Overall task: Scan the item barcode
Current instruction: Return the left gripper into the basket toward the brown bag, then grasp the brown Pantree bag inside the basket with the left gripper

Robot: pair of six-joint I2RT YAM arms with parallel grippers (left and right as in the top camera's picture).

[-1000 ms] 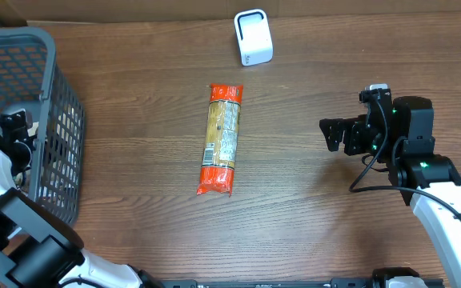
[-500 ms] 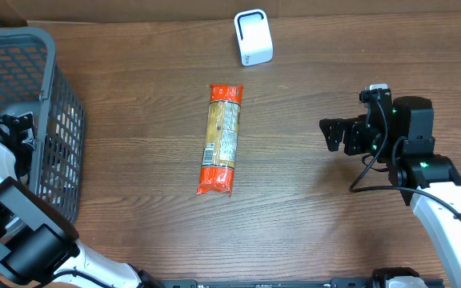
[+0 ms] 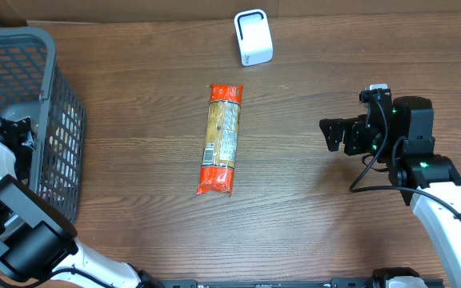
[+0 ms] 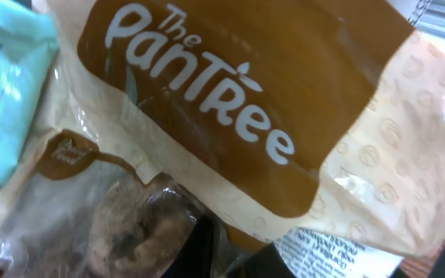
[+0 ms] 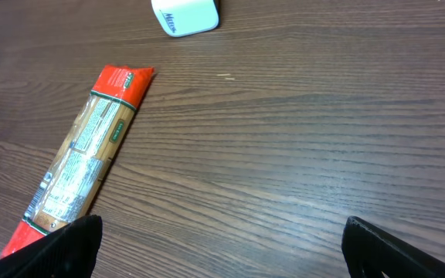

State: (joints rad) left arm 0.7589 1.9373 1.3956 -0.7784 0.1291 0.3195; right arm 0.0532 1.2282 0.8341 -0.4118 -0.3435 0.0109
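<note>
Since the left fingers (image 3: 22, 130) are together inside the basket (image 3: 66, 120) at left, hard against the PanTree bag (image 4: 230, 100), a pick looks intended; grip unconfirmed. Right fingers (image 5: 60, 247) apart, waiting at right. Pasta packet (image 3: 220, 138) lies mid-table, scanner (image 3: 254, 37) beyond.

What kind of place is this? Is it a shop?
It looks like a pretend shop checkout, probably a robot test table rather than a real store. There is a grey shopping basket, a small white scanner and a long food packet lying on a wooden table.
</note>
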